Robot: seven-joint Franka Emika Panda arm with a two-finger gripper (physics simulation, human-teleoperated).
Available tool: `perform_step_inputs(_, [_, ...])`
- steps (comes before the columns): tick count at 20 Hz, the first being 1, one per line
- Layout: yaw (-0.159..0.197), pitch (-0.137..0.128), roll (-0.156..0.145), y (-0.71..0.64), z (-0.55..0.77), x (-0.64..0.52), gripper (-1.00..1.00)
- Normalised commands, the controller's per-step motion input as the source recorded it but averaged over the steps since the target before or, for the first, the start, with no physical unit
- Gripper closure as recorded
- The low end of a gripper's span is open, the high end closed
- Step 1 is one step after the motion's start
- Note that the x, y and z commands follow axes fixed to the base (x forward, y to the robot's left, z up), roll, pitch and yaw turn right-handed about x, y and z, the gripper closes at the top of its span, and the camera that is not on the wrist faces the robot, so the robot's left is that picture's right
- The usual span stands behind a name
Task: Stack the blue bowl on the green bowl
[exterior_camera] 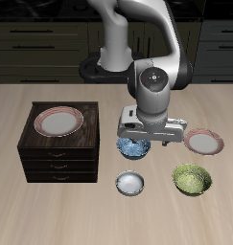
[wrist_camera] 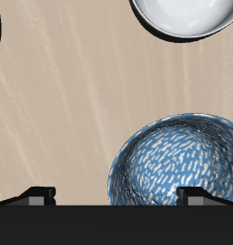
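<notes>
The blue bowl (exterior_camera: 134, 146), speckled blue and white, sits upright on the table just below my gripper (exterior_camera: 147, 138). In the wrist view the blue bowl (wrist_camera: 180, 163) lies off to one side, under one finger rather than centred between the two. My gripper (wrist_camera: 116, 196) is open and empty, with its fingertips (wrist_camera: 36, 194) wide apart above the table. The green bowl (exterior_camera: 192, 179), olive yellow-green, stands apart from the blue bowl, nearer the table's front edge. I cannot make out the green bowl in the wrist view.
A small white-grey bowl (exterior_camera: 130, 183) stands just in front of the blue bowl and shows in the wrist view (wrist_camera: 182, 17). A pink-rimmed plate (exterior_camera: 203, 143) lies behind the green bowl. A dark wooden drawer cabinet (exterior_camera: 58, 148) carries another plate (exterior_camera: 58, 121).
</notes>
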Motion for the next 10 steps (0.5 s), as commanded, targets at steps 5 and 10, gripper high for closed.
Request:
perform_step_inputs(5, [-0.028, 0.054, 0.038, 0.10, -0.37, -0.11, -1.00])
perform_step_inputs(10, [0.001, 0.020, 0.044, 0.10, -0.28, -0.06, 1.00])
